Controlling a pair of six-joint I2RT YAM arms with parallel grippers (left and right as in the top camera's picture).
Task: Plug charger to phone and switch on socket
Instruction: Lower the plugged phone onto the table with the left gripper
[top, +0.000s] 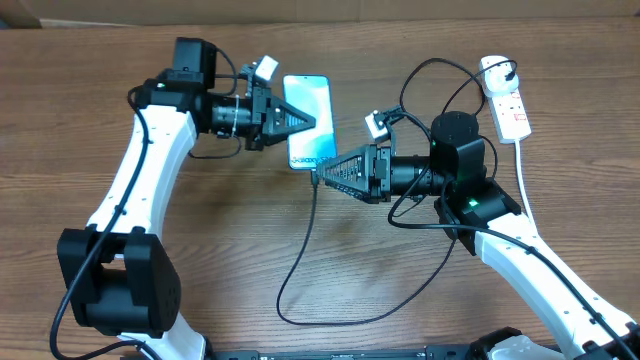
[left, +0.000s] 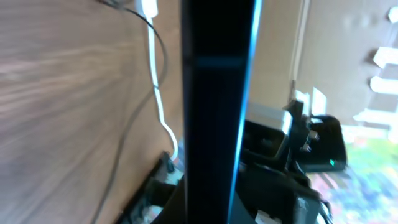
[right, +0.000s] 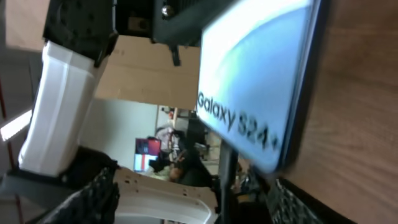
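My left gripper holds the phone (top: 308, 120) in the air with its light blue screen up, the end with the "Galaxy S24+" text toward me. From this end the thin black charger cable (top: 300, 250) makes a wide loop. On my far right lies the white socket (top: 510, 105), red markings up.

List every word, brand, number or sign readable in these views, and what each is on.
"Galaxy S24+": print at the bottom of the phone screen, right wrist view.
Red markings on the socket: too small to read.
Nothing else legible.
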